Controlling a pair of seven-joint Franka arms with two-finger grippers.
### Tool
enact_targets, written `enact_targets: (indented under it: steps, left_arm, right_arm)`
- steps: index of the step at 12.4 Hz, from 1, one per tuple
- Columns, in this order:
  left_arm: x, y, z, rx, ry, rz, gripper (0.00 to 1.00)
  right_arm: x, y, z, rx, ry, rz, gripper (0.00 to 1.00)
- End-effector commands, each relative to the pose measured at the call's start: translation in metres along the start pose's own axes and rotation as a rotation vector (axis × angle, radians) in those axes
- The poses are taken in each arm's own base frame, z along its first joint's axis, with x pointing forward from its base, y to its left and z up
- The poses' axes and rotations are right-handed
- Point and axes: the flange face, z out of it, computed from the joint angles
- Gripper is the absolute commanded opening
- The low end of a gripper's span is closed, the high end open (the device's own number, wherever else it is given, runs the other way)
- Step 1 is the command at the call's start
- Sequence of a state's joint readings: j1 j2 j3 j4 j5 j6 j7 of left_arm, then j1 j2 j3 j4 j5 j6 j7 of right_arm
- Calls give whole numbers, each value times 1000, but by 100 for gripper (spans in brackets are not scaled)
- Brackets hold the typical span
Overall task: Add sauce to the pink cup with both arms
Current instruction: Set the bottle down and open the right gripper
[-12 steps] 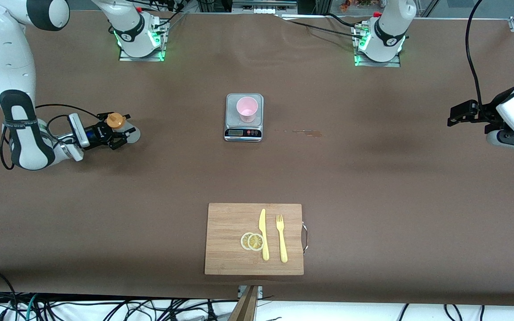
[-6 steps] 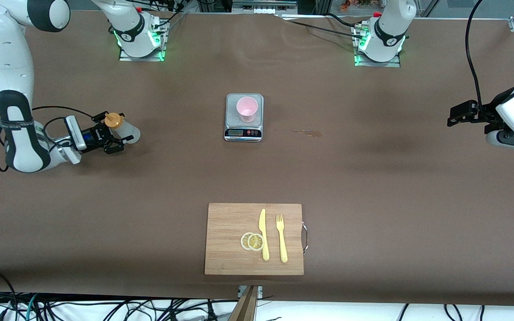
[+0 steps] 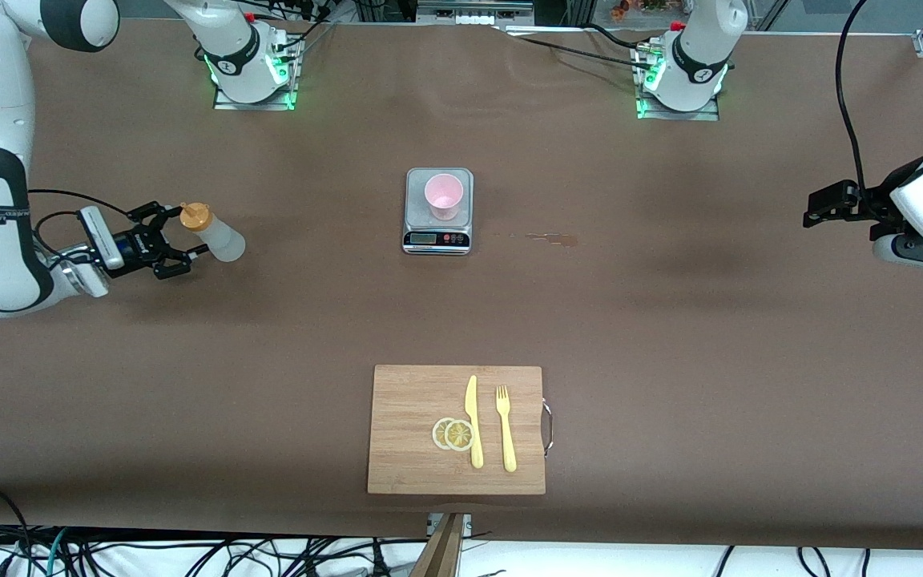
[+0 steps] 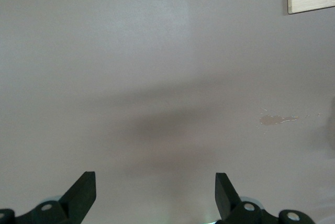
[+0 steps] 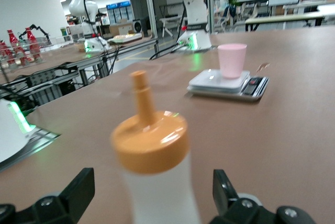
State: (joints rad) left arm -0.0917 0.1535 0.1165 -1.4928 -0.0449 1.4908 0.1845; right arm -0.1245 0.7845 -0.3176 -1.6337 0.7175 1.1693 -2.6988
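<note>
At the frame's left edge, our right gripper [image 3: 177, 241] had released and backed off the translucent orange-capped sauce bottle [image 3: 213, 235], fingers apart; the pink plastic cup [image 3: 443, 196] stood at upper centre, suggesting pouring was finished, while the left gripper [image 3: 818, 205] waited at right, fingers apart.

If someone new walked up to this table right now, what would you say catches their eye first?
Probably the pink cup standing on the grey kitchen scale mid-table. Next, the sauce bottle with its orange cap, upright toward the right arm's end, with the open right gripper just beside it and not holding it. The left gripper waits, open, at the left arm's end.
</note>
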Motion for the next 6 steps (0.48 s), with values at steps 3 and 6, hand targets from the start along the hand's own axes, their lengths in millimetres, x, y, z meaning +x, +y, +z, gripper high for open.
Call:
enact_targets:
  steps: [3, 6]
  left_arm:
    - [2, 0, -5, 5, -6, 22, 100]
    - [2, 0, -5, 5, -6, 22, 100]
  right_arm:
    - [52, -10, -65, 35, -171, 69, 100]
    - [141, -5, -90, -19, -392, 224, 100]
